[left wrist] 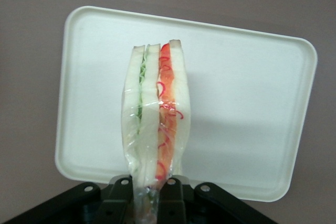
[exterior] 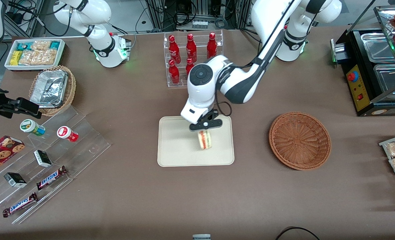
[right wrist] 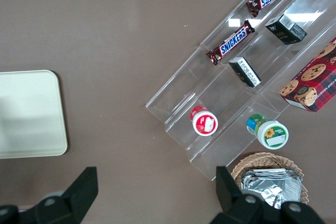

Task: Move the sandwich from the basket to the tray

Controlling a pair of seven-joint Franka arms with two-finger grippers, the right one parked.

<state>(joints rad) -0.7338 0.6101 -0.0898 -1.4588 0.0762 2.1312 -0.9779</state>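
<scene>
We see the gripper (exterior: 205, 130) closed tight on one end of the wrapped sandwich (exterior: 204, 139), a finger (left wrist: 119, 195) pressing each bread face, so the wedge hangs from it with its red and green filling edge showing in the wrist view. It hovers over the middle of the tray (exterior: 174, 146), pointing straight down; the sandwich is clear of the tray. The arm reaches in from the working end, bent at the elbow, and the basket (exterior: 299, 140) sits beside the tray toward that end.
</scene>
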